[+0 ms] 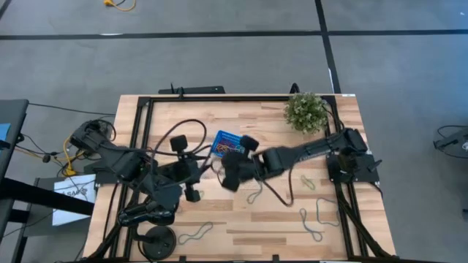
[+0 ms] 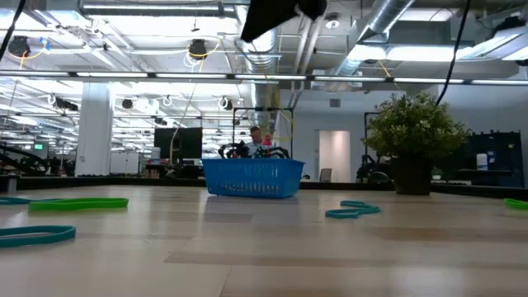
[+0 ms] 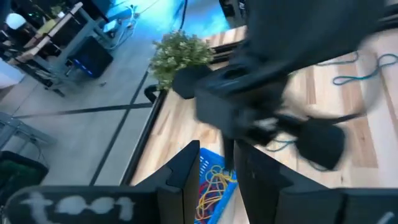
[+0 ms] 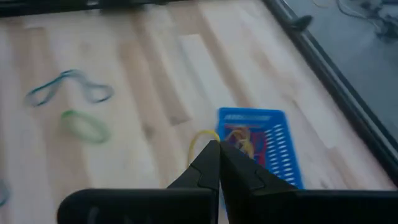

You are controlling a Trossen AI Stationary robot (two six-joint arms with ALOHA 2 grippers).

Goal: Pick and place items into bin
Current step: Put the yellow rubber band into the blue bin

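Right gripper [image 4: 217, 163], fingers pinched on a yellow loop [image 4: 200, 139], hangs beside the blue bin [image 4: 277, 149], which holds several loops near the table's far middle; about six loops [image 1: 316, 212] remain scattered. Left gripper [image 3: 217, 180] waits slightly apart nearby

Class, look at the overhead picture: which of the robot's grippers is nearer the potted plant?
The right gripper, beside the blue bin, is nearer the potted plant. The left gripper sits farther off, across the bin.
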